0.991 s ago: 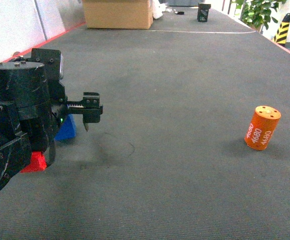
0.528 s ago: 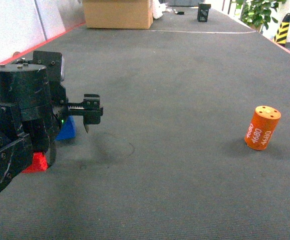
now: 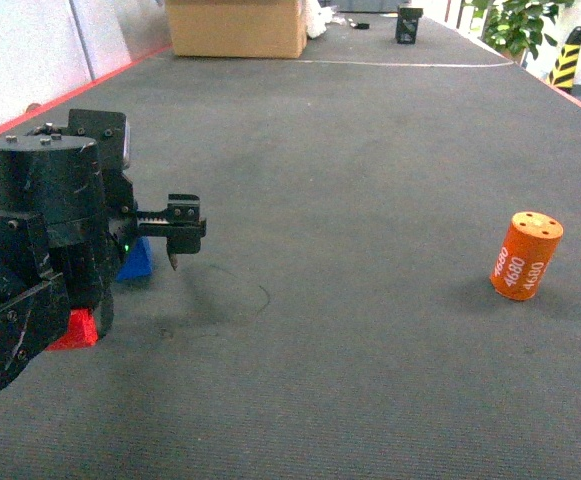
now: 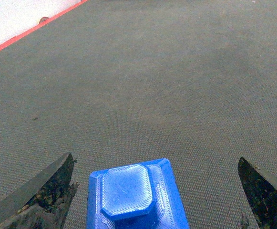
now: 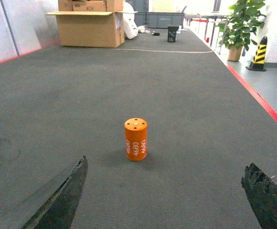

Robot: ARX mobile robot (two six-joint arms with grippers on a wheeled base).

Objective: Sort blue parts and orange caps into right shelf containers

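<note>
Ahead of the wide-open, empty right claw (image 5: 164, 200), the orange cap (image 5: 136, 139) stands upright, well apart.

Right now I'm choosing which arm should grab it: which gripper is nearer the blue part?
Left. The left gripper is open with the blue part between its fingers. The right gripper, also open, faces the orange cap across the floor.

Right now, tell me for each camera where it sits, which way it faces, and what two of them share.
Head: on the robot, slanting down over the grey carpet; shows the left arm.
Left wrist: above the left pincer, open around a blue moulded plastic part.
Right wrist: behind the open right pincer, facing a small orange "4680" cylinder.
Shared: head and right wrist both show that cylinder.
</note>
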